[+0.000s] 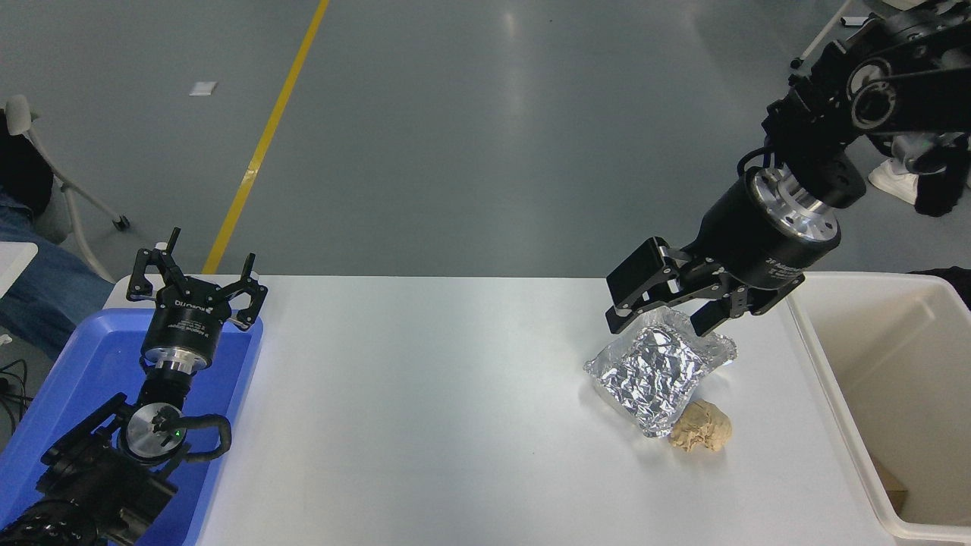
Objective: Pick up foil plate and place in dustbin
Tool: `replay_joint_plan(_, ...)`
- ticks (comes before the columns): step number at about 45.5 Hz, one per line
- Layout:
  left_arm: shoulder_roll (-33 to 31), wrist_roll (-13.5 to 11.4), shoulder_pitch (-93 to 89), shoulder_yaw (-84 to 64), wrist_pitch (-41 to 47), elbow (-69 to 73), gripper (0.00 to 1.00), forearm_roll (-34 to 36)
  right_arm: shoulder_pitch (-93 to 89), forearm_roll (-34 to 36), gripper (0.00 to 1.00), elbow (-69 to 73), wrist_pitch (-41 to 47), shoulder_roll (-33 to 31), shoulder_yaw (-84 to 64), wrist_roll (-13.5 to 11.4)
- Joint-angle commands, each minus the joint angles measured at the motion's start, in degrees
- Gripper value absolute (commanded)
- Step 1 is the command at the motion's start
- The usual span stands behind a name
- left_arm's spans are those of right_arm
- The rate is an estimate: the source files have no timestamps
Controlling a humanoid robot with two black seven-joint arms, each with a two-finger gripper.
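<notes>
one right gripper (662,312), jaws spread, angles down over the foil plate (657,369).

You've got a glossy grey floor (485,114) with a yellow painted line (262,144) far left, a white-framed wheeled chair (68,189) beside it.

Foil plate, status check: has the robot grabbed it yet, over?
Right gripper open, at the foil plate's far rim, no grip yet. Left gripper open, parked over blue tray. Paper ball beside plate. Dustbin at right.
</notes>
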Motion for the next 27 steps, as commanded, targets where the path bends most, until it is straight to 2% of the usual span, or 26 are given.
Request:
replay_joint_plan(1,0.00,0.00,0.08,0.00,-0.01,0.00,1.00,0.05,0.67,-0.05,1.00,0.60,0.05,-1.12,-0.79,-0.44)
replay_joint_plan(18,0.00,0.00,0.00,0.00,0.08,0.00,1.00,-0.04,-3.81,-1.01,1.00,-0.46,0.05,0.37,0.00,-0.36)
replay_joint_plan(27,0.00,0.00,0.00,0.00,0.08,0.00,1.00,0.05,-11.63,-6.99,1.00,-6.86,-2.15,1.87,0.35,-0.44)
